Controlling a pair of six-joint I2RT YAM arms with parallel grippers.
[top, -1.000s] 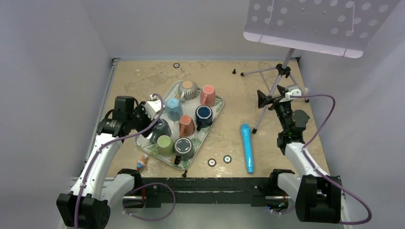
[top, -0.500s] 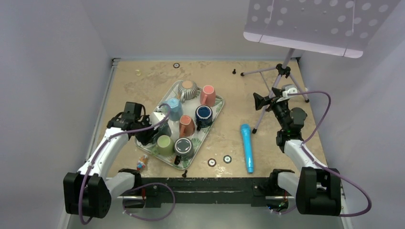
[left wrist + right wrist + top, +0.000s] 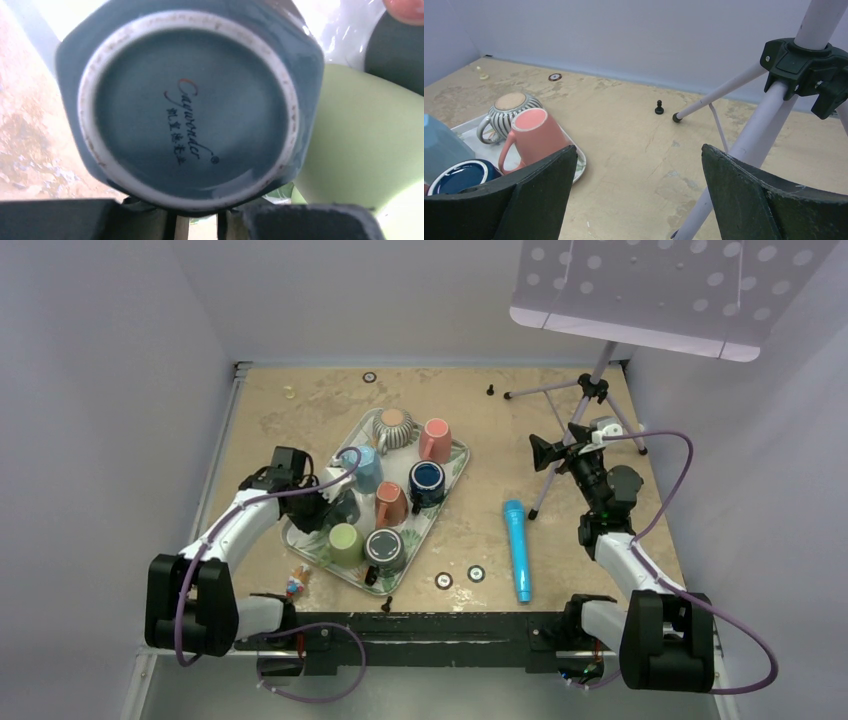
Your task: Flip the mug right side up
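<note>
Top view first. The left gripper [image 3: 325, 502] is down on the left edge of the tray [image 3: 455, 462], right against the dark teal mug [image 3: 345, 508]. That mug sits on the left side of the tray, between the light blue mug [image 3: 363, 468] on the far side and the green mug [image 3: 345, 540] on the near side. The right gripper [image 3: 545, 450] hangs off to the right by the tripod [image 3: 590, 390], well apart from the tray.

Left wrist cam: the teal mug [image 3: 190, 110] fills much of the frame, bottom facing me, so it's upside down. There's writing on the base: a cursive brand word starting with a C that I can't make out, a row of Chinese characters under it, and a little ® mark. The green mug [image 3: 360, 150] is just to its right. My fingers [image 3: 65, 220] only show as dark blocks at the bottom edge with a narrow gap between them. I honestly can't tell if they're pinching anything on the mug.

Right wrist cam: claw [image 3: 639, 195] wide apart, nothing in it. Beyond it I see the pink mug [image 3: 536, 132] and striped mug [image 3: 511, 112], both bottoms up, and a tripod leg [image 3: 764, 130] on the right.
</note>
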